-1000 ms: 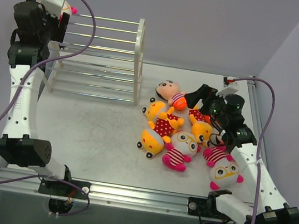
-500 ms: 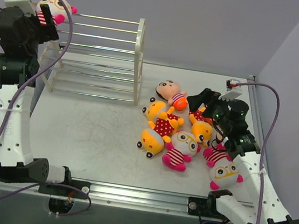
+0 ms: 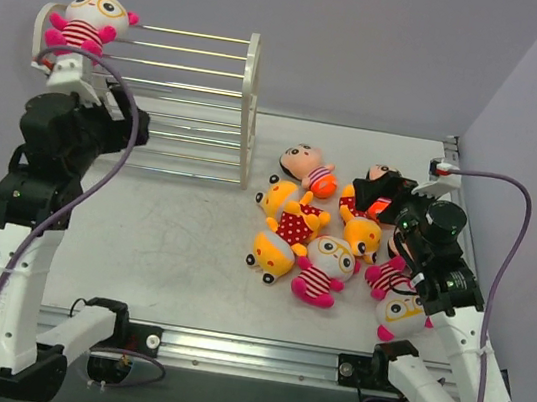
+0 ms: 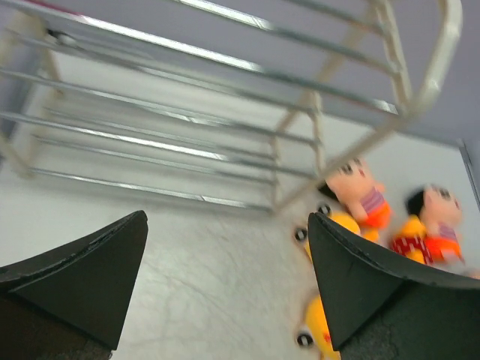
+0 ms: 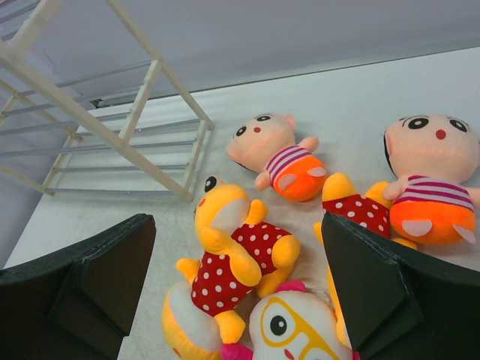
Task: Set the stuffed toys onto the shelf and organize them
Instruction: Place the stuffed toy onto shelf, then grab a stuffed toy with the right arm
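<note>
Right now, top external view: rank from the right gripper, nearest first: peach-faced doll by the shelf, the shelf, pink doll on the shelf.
1. Peach-faced doll, just left of the right gripper.
2. Shelf, right frame nearest.
3. Pink doll, shelf's far-left top.

Back left on table (image 3: 162, 236): shelf (image 3: 178, 97). On its top tier, at far left end: one toy (image 3: 88, 20). Right of shelf, down on table: heap of toys (image 3: 325, 260), touching and overlapping. Rearmost toy (image 3: 306, 164) of heap near shelf's right end, not touching it.
</note>
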Controlling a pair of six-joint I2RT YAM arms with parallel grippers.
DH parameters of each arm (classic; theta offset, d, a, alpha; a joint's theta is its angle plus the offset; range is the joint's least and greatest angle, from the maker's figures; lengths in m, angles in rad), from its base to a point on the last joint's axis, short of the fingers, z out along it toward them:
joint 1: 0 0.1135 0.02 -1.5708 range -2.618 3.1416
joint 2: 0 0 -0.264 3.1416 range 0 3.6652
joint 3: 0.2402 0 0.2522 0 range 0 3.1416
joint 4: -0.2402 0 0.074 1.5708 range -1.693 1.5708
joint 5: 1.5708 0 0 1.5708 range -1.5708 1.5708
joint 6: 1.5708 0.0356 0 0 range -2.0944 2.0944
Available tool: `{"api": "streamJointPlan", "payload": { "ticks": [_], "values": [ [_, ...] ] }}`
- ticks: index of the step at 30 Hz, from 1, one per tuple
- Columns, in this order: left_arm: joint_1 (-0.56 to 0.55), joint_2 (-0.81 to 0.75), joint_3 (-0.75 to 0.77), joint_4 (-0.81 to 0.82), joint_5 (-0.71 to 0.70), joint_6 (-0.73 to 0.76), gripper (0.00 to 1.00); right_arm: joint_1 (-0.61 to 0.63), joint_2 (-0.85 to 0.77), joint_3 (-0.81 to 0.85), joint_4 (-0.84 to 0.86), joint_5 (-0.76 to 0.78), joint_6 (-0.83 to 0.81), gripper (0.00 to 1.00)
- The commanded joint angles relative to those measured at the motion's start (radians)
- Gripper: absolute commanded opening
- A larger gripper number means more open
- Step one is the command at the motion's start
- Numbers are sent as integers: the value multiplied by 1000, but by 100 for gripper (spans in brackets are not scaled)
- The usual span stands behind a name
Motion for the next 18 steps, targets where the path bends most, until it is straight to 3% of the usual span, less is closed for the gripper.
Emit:
{"api": "streamJointPlan", "payload": {
  "ticks": [1, 7, 10, 11, 14, 18],
  "values": [
    [-207, -60, -138, 12, 35, -89, 96, 7, -29, -15, -6, 52, 17, 100],
    [-656, -97, -375, 62, -136, -240, 95, 7, -60, -16, -63, 146, 33, 100],
    [-810, -46, -441, 108, -232, -289, 95, 7, -87, -25, -77, 177, 37, 100],
    [-899, -4, -449, 136, -284, -289, 95, 7, -92, -27, -81, 184, 40, 100],
    [-1028, 123, -420, 157, -331, -287, 95, 7, -106, -22, -107, 207, 37, 100],
    [-1134, 312, -311, 196, -349, -252, 95, 7, -116, -10, -143, 244, 31, 100]
  ]
}}
